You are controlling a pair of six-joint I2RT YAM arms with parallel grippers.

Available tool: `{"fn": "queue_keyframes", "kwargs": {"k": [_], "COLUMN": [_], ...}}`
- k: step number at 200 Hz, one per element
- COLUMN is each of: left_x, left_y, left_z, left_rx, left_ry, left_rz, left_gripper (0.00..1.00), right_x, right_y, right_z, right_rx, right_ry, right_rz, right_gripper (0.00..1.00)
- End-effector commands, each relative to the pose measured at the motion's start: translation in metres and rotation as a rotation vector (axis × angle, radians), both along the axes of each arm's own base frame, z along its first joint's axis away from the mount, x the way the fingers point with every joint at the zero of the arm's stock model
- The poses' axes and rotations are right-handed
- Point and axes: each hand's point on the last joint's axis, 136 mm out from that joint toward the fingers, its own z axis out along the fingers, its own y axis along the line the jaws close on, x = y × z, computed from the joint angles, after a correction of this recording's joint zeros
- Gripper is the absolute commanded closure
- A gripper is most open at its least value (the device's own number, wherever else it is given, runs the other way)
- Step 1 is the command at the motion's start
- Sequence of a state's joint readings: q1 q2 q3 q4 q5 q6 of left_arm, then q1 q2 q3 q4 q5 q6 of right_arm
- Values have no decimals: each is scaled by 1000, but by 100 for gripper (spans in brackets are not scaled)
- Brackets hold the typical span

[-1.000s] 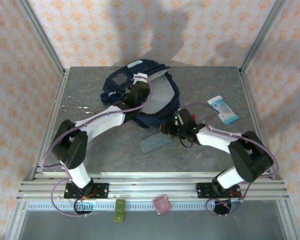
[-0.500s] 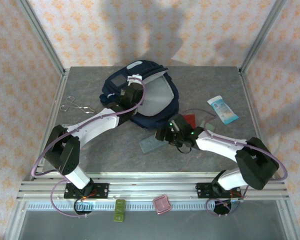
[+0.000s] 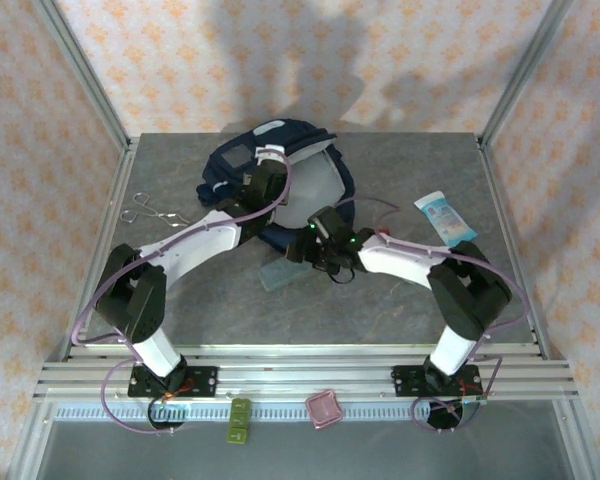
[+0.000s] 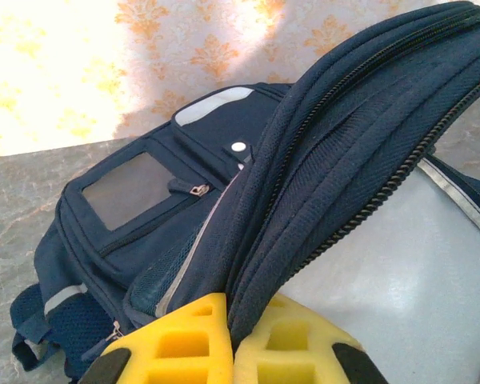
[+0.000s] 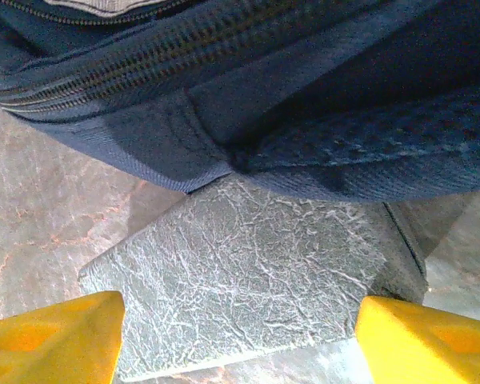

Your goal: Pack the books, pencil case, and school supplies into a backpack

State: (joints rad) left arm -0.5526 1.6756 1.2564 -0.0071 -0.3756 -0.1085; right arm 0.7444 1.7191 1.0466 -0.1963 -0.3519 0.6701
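Note:
The navy backpack (image 3: 235,165) lies at the back middle of the table, its main opening showing pale grey lining (image 4: 400,272). My left gripper (image 3: 271,166) is shut on the raised zippered flap (image 4: 344,136), which is pinched between the yellow pads (image 4: 184,344). My right gripper (image 3: 298,252) is shut on the pencil case (image 3: 277,272), a flat grey-blue textured oblong. In the right wrist view the pencil case (image 5: 248,264) spans the wide gap between both fingers (image 5: 48,336), and its far end lies under the backpack's lower edge (image 5: 168,136).
A white-and-blue tube (image 3: 445,218) lies at the right of the table. Metal scissors (image 3: 150,212) lie at the left. A pink piece (image 3: 325,408) and a green piece (image 3: 240,420) sit on the front rail, below the arm bases.
My right gripper has carried the pencil case left and back, up to the backpack's lower edge. My left gripper has kept hold of the flap and shifted slightly back.

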Motion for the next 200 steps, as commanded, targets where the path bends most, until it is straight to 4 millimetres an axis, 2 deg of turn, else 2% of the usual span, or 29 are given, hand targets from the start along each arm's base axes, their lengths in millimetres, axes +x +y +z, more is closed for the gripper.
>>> {"fn": "queue_keyframes", "kwargs": {"k": [1,33,56,79,100,121,156,182,200], "left_x": [10,10,9,9,11,11,11,11,11], "left_y": [-6,-2,0,-1,-3,-4,-3,-4,-5], "left_z": [32,35,37,38,40,42,42,41,38], "left_rx": [-96,-78,-81,-87,-92,-102,-92,-90,-89], "left_ry": [-73,-71,-73,-75,-75,-77,-75,-72,-66], "left_rz": [8,13,11,4,2,0,-2,-6,-11], "left_gripper": [100,100,100,100,100,100,100,100,100], "right_x": [16,8,4,16,24,21,-8,-40,-68], "right_y": [14,15,3,-16,-14,-5,-2,-6,1], "right_z": [-12,-1,13,23,18,2,-18,-25,-22], "right_rx": [-73,-156,-162,-235,-264,-258,-242,-230,-181], "right_ry": [-80,-122,-161,-234,-240,-199,-126,-61,-27], "right_rz": [55,104,94,48,56,95,140,177,240], "right_gripper": [24,27,28,27,28,30,32,33,34]}}
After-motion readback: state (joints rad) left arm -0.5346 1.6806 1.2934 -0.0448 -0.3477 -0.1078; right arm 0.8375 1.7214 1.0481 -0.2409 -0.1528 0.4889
